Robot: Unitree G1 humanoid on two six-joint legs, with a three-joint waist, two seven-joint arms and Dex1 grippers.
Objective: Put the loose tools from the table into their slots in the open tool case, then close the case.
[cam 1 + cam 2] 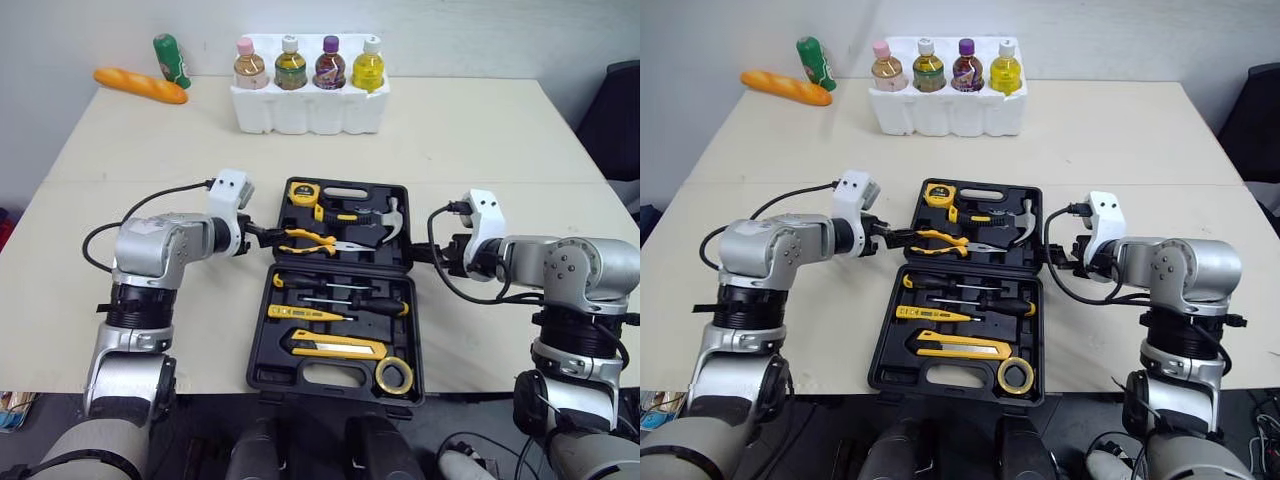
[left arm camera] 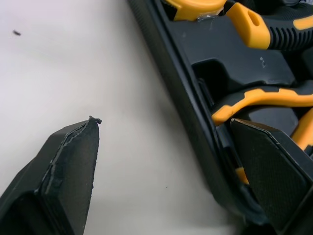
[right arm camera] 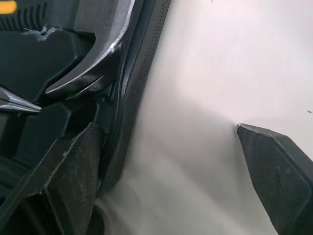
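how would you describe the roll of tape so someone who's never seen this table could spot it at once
On the pale table lies an open black tool case. In its half nearest the robot, at the corner on the robot's right, sits the roll of tape. It is the only yellow ring there; the knife beside it is long and flat.

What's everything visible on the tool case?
The tool case is black moulded plastic, open flat on the table, a handle cutout at each end. The far half holds tape measure, pliers, hammer; the near half screwdrivers, knife, tape roll. Left gripper and right gripper, fingers open, straddle the far half's side rims.
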